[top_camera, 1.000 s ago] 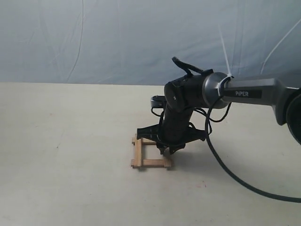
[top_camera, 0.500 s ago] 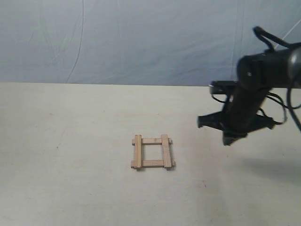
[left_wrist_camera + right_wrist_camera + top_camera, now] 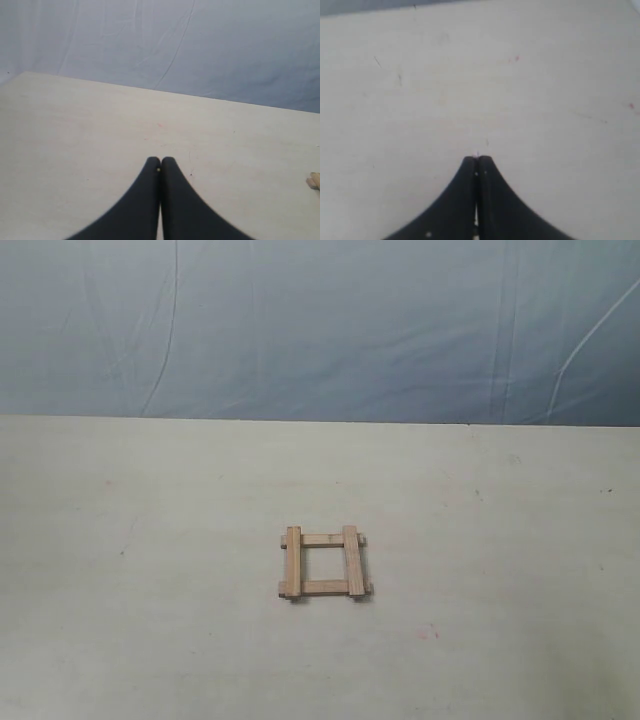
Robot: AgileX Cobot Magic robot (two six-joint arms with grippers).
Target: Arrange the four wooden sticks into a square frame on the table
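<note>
Exterior view: the right end effector (image 3: 477, 159) has cleared off from the frame (image 3: 323, 564), which now sits alone on the counter (image 3: 150, 640), its four sticks (image 3: 352, 560) overlapping at the corners. The right and the left end effector (image 3: 160, 161) are both clenched on nothing, well away from the frame. Looks done to me.

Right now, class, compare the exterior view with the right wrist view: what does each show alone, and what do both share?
Only the exterior view shows the small open square frame of four light-brown wooden sticks, lying flat. Only the right wrist view shows the black right gripper, shut and empty. Both show the pale beige table.
</note>
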